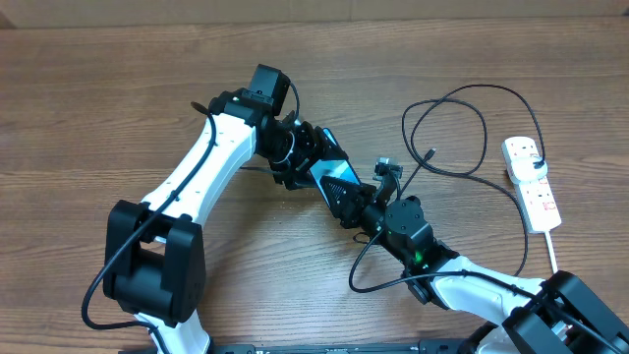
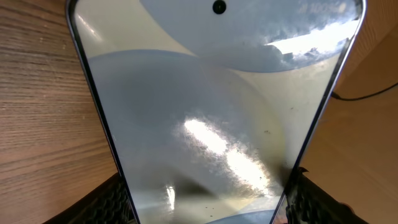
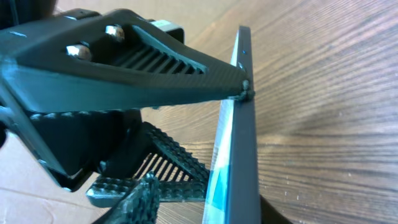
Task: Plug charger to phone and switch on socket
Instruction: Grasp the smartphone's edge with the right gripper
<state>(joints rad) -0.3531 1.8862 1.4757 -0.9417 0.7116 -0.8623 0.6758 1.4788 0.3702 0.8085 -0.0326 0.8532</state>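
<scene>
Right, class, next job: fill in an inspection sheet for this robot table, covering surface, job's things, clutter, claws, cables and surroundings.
Surface: wooden table, grain showing.
Job's things: phone held between the two arms mid-table; charger cable looped beside the socket strip, its tip lying free, not in the phone; strip switches too small to read.
Clutter: nothing seen.
Claws: left claw shut on the phone's edges; right claw at the phone's other end, one finger touching its edge, grip unclear.
Cables: white cord leaving the strip; black leads on the arms.
Surroundings: pale board along the far edge.
</scene>
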